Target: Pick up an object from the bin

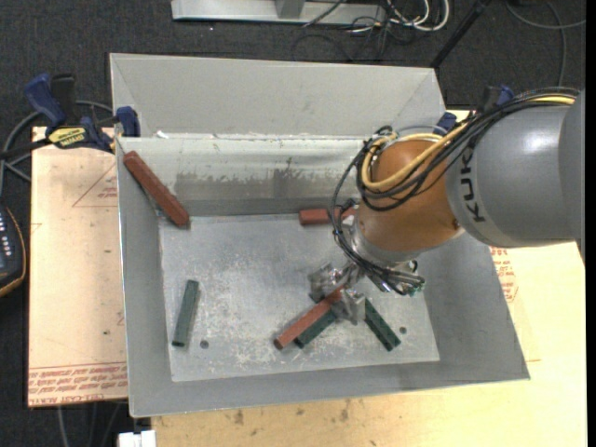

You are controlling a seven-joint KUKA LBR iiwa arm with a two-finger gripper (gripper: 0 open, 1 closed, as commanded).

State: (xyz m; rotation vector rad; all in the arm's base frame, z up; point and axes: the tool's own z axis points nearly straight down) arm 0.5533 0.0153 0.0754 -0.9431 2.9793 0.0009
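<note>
- The claw [337, 294] is low in the front right part of the bin [251, 277], under the arm's orange cover [410, 194].
- Whether the claw is spread or pressed together cannot be told; its metal tip is crowded by cables and by the bars beneath it.
- Right at the claw, three thin bars meet in a small cluster.
- A red-brown bar [300, 328] slants down to the left, with its upper end at the claw's tip.
- A dark green bar [314, 331] lies just beside the red-brown one, along its lower side and touching it.
- A second dark green bar [382, 329] slants away to the right, so the cluster forms a loose V.
- Well apart, a lone green bar [185, 313] lies on the left of the floor.
- A long red-brown bar [156, 189] leans in the back left corner.
- A short red-brown piece [314, 216] sits against the back wall, close to the arm's cables.
</note>
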